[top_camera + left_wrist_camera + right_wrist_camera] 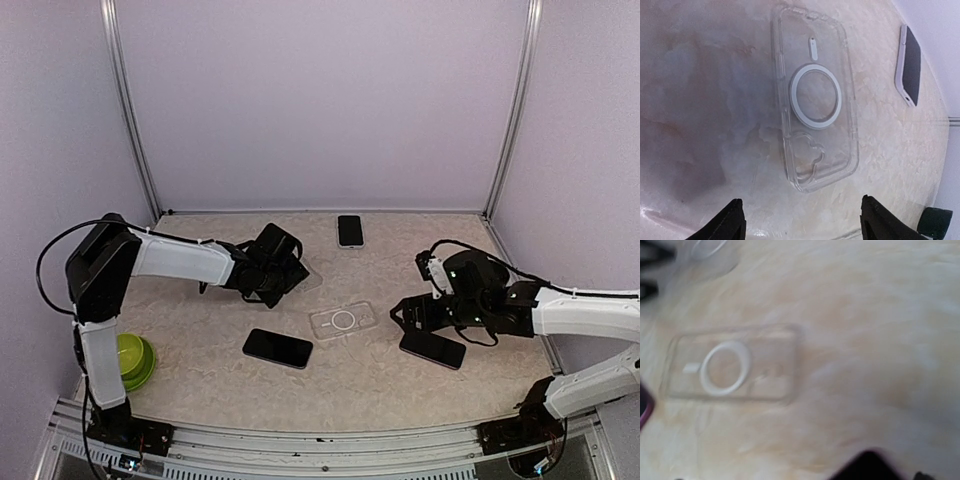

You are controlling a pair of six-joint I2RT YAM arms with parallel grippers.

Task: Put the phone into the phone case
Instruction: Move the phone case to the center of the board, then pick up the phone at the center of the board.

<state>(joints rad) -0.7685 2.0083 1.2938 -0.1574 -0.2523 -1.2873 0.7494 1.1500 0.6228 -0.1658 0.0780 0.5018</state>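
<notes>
Phone case [342, 321] lies between left phone [277, 347] and right phone [432, 349], bowl [135, 360] apart.

The phone case [342, 321] lies between the left phone [277, 347] and right phone [432, 349], far phone [349, 231] behind.

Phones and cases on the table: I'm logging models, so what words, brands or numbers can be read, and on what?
No text can be read.
The clear phone case: only a plain white ring and a short white bar, no lettering.
The phone beside it: dark face, no marks visible.
The right wrist view is too blurred to tell.
</notes>
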